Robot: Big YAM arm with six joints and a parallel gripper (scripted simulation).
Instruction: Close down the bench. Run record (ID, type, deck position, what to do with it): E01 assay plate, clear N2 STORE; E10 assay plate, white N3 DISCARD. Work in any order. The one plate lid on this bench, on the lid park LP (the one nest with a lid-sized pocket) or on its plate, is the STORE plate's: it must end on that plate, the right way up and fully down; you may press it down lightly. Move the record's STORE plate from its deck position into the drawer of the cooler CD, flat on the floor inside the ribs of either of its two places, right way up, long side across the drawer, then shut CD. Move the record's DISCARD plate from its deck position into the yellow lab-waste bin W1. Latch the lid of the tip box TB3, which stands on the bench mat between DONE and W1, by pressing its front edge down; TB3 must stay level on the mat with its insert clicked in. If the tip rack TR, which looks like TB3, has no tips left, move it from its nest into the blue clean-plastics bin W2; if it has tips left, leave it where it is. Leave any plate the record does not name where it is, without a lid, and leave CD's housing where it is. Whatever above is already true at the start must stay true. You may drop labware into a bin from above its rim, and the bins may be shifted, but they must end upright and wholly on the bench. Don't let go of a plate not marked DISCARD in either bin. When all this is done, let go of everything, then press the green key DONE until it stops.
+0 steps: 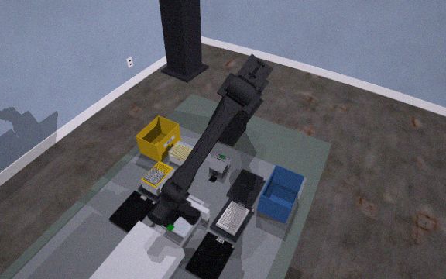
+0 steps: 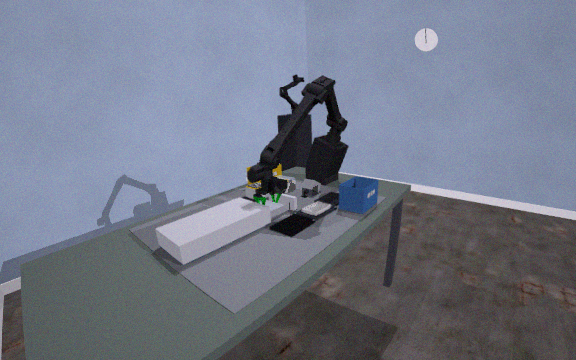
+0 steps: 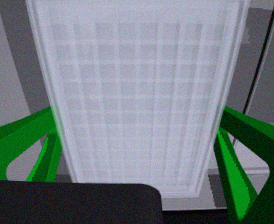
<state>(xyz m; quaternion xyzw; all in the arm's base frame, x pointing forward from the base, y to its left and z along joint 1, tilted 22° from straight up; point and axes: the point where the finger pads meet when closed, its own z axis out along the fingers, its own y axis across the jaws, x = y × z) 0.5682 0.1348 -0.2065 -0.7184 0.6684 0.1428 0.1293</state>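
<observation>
My gripper (image 1: pixel 172 226) is shut on the clear assay plate (image 3: pixel 137 90), its green fingers on the plate's two long sides. In the wrist view my gripper (image 3: pixel 137 111) holds the plate over a grey floor with a pale rim beyond it. A pale cover seems to lie over the wells. In the top view the plate (image 1: pixel 183 226) sits at the open front end of the white cooler CD (image 1: pixel 138 252). The white assay plate (image 1: pixel 232 217) lies in its black nest to the right. My gripper also shows in the exterior view (image 2: pixel 267 199).
The yellow bin W1 (image 1: pixel 158 137) stands at the back left and the blue bin W2 (image 1: pixel 281 192) at the right. The tip box TB3 (image 1: pixel 180 152) and the tip rack TR (image 1: pixel 156 174) stand near W1. The green key DONE (image 1: pixel 221 156) is to the right of my arm. Empty black nests (image 1: pixel 132 209) (image 1: pixel 210 256) flank the cooler.
</observation>
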